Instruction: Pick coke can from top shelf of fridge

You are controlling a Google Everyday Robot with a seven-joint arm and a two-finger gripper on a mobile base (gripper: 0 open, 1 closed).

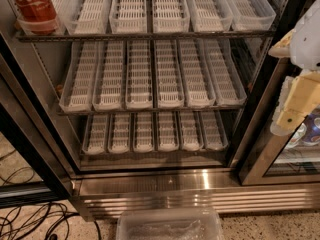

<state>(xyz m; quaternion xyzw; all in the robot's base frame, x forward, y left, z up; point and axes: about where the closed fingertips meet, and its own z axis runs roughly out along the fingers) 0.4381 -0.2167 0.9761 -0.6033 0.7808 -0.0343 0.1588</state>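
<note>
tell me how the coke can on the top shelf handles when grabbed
The coke can looks rigid but dentable, its glossy side probably slippery. Standing upright on the top shelf, it may tip. The gripper hangs far right.

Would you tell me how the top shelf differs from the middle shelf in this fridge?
The top shelf carries the coke can at its left end; the middle shelf holds only bare trays. The top shelf is cut off by the picture's upper edge; the middle shelf shows whole. Both are dark racks of clear slotted trays. The gripper hangs at the right, beside the middle shelf.
</note>
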